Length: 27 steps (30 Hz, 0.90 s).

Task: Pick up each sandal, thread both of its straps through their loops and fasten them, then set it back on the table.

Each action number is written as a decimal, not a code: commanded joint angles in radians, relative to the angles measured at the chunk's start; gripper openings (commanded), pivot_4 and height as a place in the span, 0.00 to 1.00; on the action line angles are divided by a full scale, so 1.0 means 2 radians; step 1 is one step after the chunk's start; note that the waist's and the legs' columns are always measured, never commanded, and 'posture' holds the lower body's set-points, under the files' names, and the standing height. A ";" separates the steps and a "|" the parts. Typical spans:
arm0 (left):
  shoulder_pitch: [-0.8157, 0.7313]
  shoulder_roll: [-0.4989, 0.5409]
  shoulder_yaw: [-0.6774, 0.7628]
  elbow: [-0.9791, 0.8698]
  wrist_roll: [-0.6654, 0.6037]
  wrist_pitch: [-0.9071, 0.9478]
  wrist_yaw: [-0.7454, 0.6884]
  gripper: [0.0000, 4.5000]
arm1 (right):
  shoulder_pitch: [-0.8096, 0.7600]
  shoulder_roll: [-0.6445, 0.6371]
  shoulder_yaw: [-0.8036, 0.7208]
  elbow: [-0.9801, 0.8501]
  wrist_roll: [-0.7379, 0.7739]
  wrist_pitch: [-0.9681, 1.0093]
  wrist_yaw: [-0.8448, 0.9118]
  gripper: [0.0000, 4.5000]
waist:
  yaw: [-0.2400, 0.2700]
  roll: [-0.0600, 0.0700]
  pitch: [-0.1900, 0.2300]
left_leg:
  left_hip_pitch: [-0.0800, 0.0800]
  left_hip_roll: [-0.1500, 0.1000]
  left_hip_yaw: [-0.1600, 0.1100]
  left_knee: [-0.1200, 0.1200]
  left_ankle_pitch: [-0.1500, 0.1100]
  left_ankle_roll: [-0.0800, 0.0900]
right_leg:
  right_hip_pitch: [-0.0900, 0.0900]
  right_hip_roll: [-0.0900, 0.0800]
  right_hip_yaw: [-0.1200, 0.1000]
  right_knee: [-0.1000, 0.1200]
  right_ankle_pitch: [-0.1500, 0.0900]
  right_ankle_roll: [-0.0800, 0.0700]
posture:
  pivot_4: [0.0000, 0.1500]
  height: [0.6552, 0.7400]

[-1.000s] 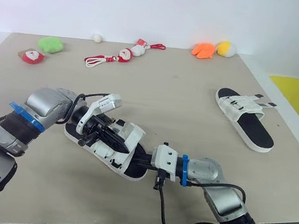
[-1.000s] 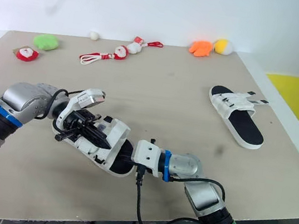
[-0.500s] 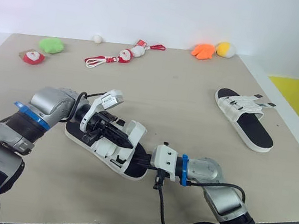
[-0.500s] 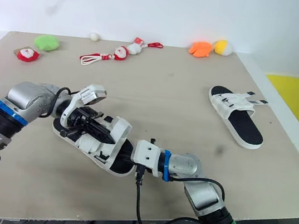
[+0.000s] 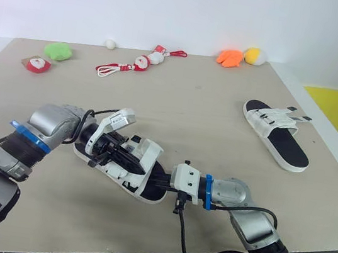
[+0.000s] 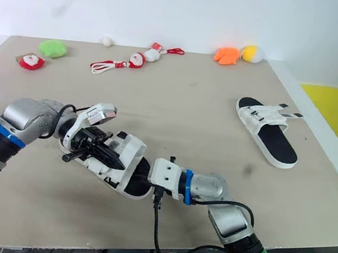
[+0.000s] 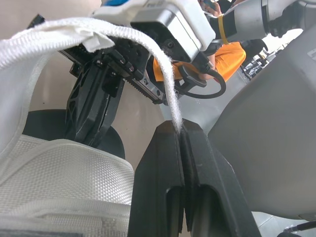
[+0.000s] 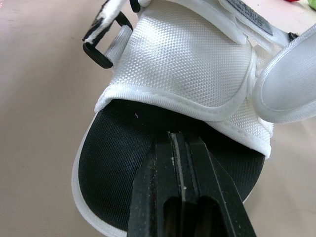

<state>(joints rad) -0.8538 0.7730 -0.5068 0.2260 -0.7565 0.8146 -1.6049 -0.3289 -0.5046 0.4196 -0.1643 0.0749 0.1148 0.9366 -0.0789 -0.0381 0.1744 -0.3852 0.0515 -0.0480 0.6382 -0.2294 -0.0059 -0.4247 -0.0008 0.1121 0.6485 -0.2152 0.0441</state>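
Both arms angle inward, meeting low at the near left.
Left gripper (image 7: 180,132) pinched on a strap (image 7: 168,84); right gripper (image 8: 177,140) shut, pressing on the sandal (image 8: 187,64) sole.

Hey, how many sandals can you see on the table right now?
2. The near sandal is at the table's front, the left gripper pinching its strap, the right gripper shut and resting on its sole. The far sandal lies by the right edge. None seems hidden.

The left gripper (image 5: 129,157) and right gripper (image 5: 157,179) hem the near sandal (image 5: 147,155) from both ends. Open table (image 5: 208,116) spreads beyond it toward the second sandal (image 5: 277,133) at right, with small toys (image 5: 58,51) along the far edge.
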 commanded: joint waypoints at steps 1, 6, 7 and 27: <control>-0.006 0.002 0.013 0.004 -0.003 0.004 -0.005 0.02 | 0.015 -0.014 0.015 0.045 -0.031 0.020 0.002 0.00 | 0.000 0.000 0.000 | 0.000 0.000 0.000 0.000 0.000 0.000 | 0.000 0.000 0.000 0.000 0.000 0.000 | 1.00 1.00; -0.013 -0.003 0.015 0.012 0.000 0.001 -0.005 0.02 | 0.015 -0.013 0.016 0.045 -0.032 0.020 0.002 0.00 | 0.000 0.000 0.000 | 0.000 0.000 0.000 0.000 0.000 0.000 | 0.000 0.000 0.000 0.000 0.000 0.000 | 1.00 1.00; -0.015 -0.005 0.017 0.016 0.001 0.000 -0.005 0.02 | 0.015 -0.013 0.016 0.044 -0.032 0.020 0.001 0.00 | 0.000 0.000 0.000 | 0.000 0.000 0.000 0.000 0.000 0.000 | 0.000 0.000 0.000 0.000 0.000 0.000 | 1.00 1.00; -0.015 -0.017 0.022 0.033 0.015 -0.014 -0.005 0.02 | 0.018 -0.012 0.017 0.042 -0.032 0.022 0.000 0.00 | 0.000 0.000 0.000 | 0.000 0.000 0.000 0.000 0.000 0.000 | 0.000 0.000 0.000 0.000 0.000 0.000 | 1.00 1.00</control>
<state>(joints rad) -0.8687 0.7330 -0.4919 0.2952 -0.7363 0.8016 -1.6050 -0.3265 -0.5045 0.4203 -0.1645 0.0743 0.1146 0.9357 -0.0789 -0.0378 0.1742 -0.3852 0.0515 -0.0485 0.6382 -0.2293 -0.0059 -0.4245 -0.0004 0.1121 0.6485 -0.2152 0.0441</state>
